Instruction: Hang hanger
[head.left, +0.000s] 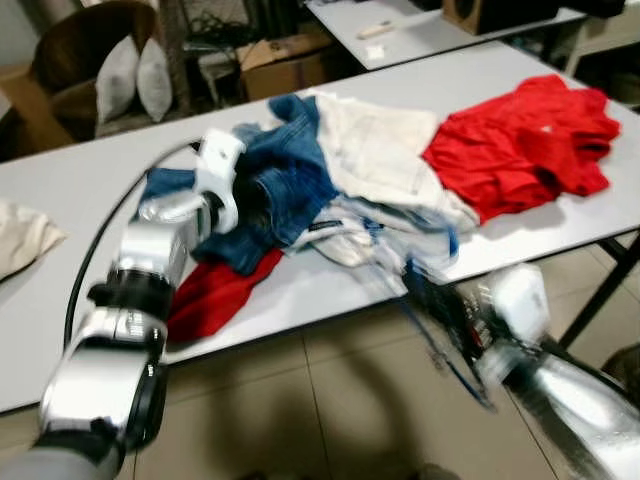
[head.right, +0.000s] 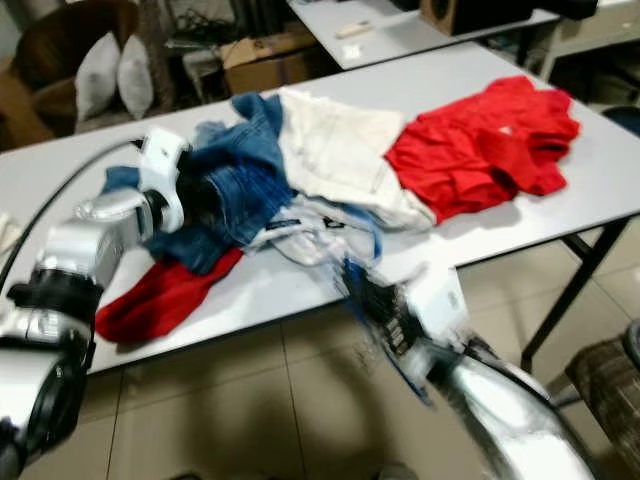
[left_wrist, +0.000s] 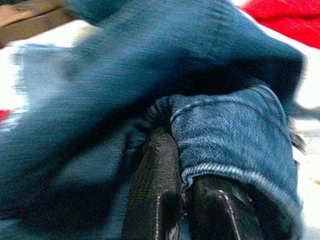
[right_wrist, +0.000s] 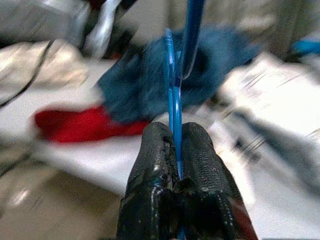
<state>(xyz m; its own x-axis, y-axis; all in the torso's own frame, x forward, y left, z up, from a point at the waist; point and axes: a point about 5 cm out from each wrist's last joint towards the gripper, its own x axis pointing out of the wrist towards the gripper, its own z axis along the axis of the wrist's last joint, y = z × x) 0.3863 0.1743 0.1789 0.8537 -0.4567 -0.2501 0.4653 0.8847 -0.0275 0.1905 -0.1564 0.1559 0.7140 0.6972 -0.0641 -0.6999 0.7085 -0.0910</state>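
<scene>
A: We start at the white table (head.left: 60, 190), heaped with clothes, the blue jeans (head.left: 285, 185) in the middle.

B: Our left gripper (left_wrist: 192, 200) is buried there, pinching a denim fold (probably steadying it).

A: And our right gripper (right_wrist: 176, 165) clamps the thin blue hanger (right_wrist: 171, 95) at the table's near edge, ready for dressing, we'd judge.

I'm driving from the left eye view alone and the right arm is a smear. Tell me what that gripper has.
Observer: The right gripper is shut on a thin blue hanger, clamped between both fingers.
Operator: Now report the left one.
Observer: The left gripper is pushed into the blue jeans; a hemmed denim fold lies over one finger.
Operator: Say whether it's gripping them.
Observer: The fingers sit close together, but the tips are buried in cloth, so I cannot tell.
</scene>
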